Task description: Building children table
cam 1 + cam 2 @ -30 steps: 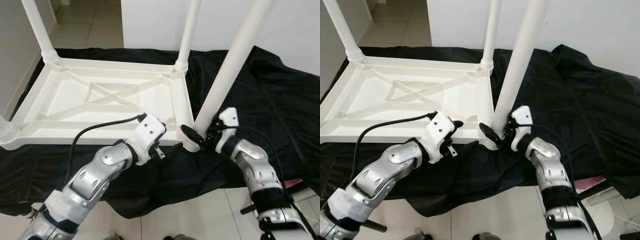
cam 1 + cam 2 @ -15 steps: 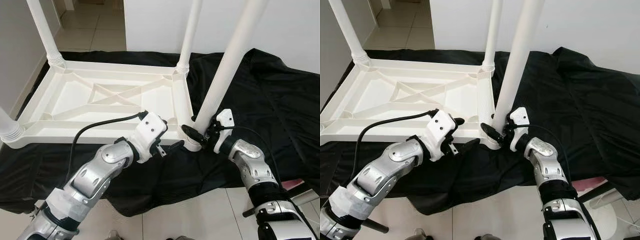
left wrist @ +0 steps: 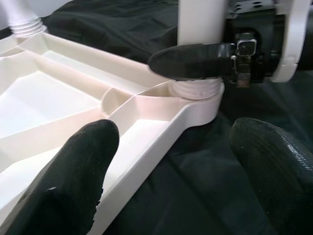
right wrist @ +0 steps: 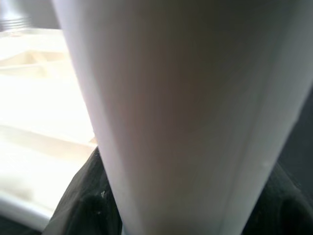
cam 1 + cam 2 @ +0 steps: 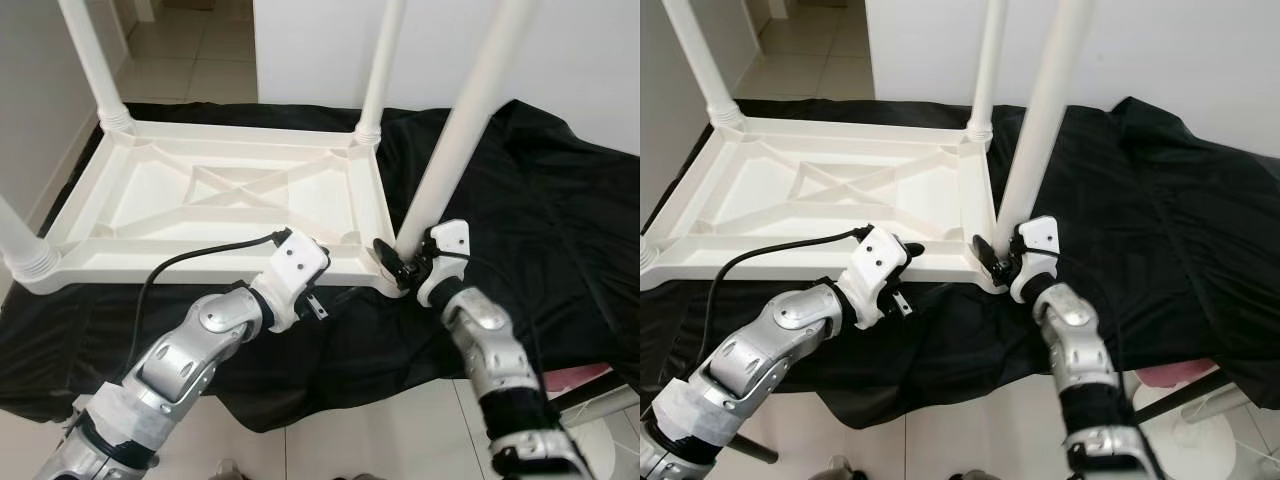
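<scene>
Since a second ago the right gripper (image 5: pixel 400 268) has slid closer in on the base of the near white plastic leg (image 5: pixel 462 125), and the left gripper (image 3: pixel 176 161) has hardly moved, its open fingers still at the near rim; part of the shift in the head views is the camera's own. The white plastic children's table top (image 5: pixel 130 195) lies upside down on a black cloth (image 5: pixel 560 210) spread over a table, with four round legs standing up from its corners. The right gripper's jaws are pinching the near leg just above its ribbed collar (image 3: pixel 198 88), one black finger (image 3: pixel 188 61) lying across the leg's front. The left gripper hovers just beside the near rim with its jaws spread, holding nothing. By my reading, the step in hand is seating this last leg in its corner socket. The next move likely calls for turning or pressing the leg home while the left gripper steadies the frame, since the light top could slide on the cloth.
</scene>
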